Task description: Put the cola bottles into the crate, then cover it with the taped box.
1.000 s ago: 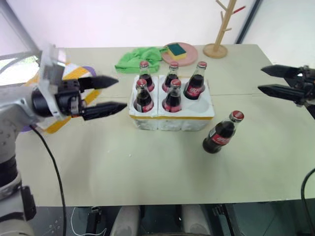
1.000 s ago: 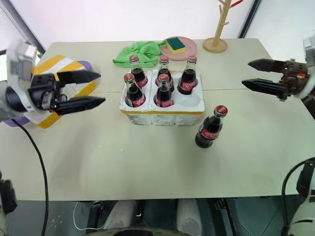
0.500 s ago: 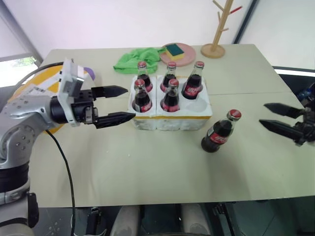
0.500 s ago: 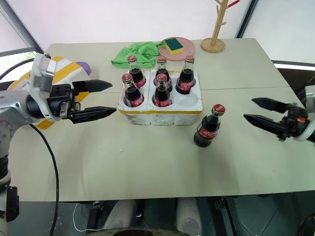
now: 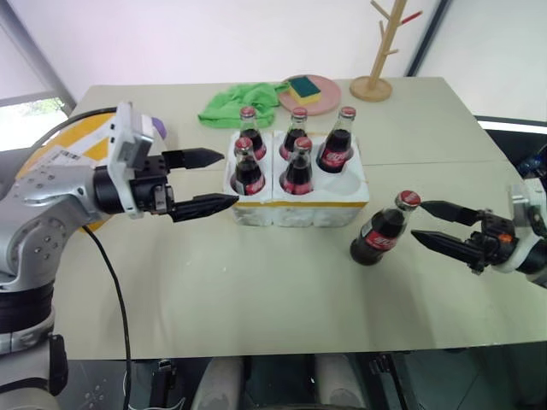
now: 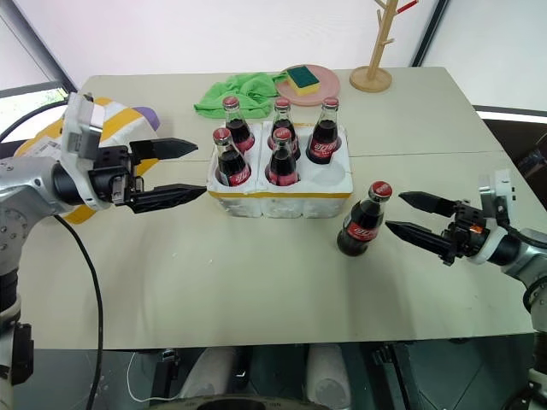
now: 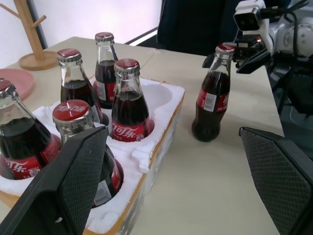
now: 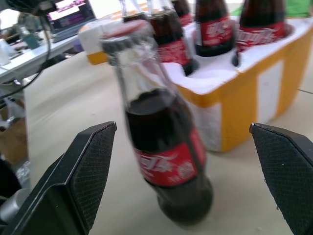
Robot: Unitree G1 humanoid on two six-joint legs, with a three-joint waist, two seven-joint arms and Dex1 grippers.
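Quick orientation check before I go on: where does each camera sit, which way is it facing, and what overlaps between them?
Head stereo pair: on the head, looking forward and down over the table; both arms and open claws, left claw, right claw.
Left wrist view: looks along its claw fingers at the crate and the loose cola bottle; the right claw shows beyond that bottle.
Right wrist view: looks between its claw fingers at the loose bottle.
Shared: crate and loose bottle appear in all.

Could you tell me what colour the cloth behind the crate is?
The cloth is green, clearest in the right eye view.
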